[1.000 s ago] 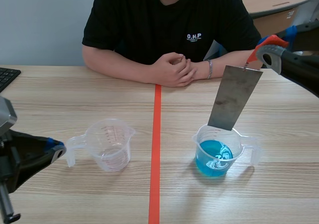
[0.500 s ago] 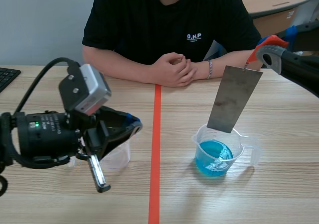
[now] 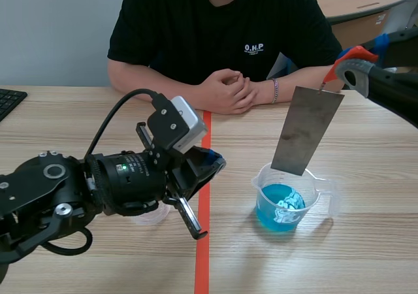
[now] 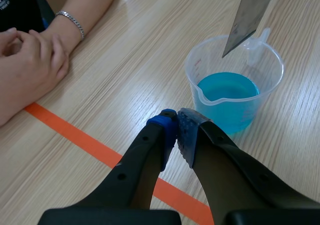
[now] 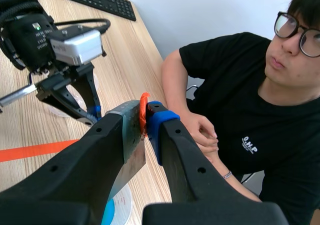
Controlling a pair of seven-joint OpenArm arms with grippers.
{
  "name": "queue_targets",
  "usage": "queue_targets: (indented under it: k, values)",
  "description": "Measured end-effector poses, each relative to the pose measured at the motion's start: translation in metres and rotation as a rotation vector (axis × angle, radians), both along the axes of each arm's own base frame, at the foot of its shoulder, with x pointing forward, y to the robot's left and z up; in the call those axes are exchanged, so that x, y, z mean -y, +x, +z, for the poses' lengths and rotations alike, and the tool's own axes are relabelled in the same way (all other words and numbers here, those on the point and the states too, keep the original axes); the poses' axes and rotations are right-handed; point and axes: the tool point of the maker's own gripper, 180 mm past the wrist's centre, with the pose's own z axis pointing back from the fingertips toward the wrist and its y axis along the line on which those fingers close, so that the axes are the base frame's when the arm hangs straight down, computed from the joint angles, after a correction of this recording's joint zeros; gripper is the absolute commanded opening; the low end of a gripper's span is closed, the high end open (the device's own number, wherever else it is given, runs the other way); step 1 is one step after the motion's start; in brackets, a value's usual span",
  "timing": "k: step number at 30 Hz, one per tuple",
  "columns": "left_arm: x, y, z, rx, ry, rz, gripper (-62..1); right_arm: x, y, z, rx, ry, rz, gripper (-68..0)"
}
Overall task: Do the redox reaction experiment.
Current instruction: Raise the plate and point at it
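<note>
The right gripper [image 3: 347, 63] comes in high from the right, its fingers pinching an orange-red clip that holds a thin grey metal plate [image 3: 305, 129]. The plate hangs tilted, and its lower corner sits over the mouth of a clear plastic measuring cup [image 3: 312, 191], right of the centre line. It does not reach the bright blue liquid [image 3: 277, 208] in the bottom of the cup.

The left arm reaches in from the near left, so the left gripper [image 4: 176, 127] lies over the orange-red tape line [image 3: 202, 255] down the middle of the light wooden table [image 3: 366, 248]. Its fingers are pressed together with nothing between them, tips pointing toward the blue cup but short of it.

A second clear plastic measuring cup [image 3: 149, 215] sits left of the line, mostly hidden under that arm.

On the far side sits a person in a black T-shirt, hands [image 3: 225, 91] clasped on the table. A black keyboard [image 3: 10, 101] lies at the far left edge.
</note>
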Motion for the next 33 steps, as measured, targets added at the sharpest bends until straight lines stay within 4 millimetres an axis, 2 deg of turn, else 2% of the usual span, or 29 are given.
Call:
queue_targets:
  k: [4, 10, 17, 33]
  values:
    - [0.016, 0.001, -0.004, -0.009, -0.006, -0.027, -56.9, 0.000, 0.000, 0.000, 0.000, 0.000, 0.000, -66.0]
    - [0.034, 0.004, 0.005, 0.010, -0.028, -0.052, -56.9, 0.000, 0.000, 0.000, 0.000, 0.000, 0.000, -66.0]
    - [0.039, 0.014, 0.008, 0.017, -0.030, -0.023, -56.9, 0.000, 0.000, 0.000, 0.000, 0.000, 0.000, -66.0]
    - [0.040, 0.014, 0.001, 0.003, -0.020, -0.017, -56.9, 0.000, 0.000, 0.000, 0.000, 0.000, 0.000, -66.0]
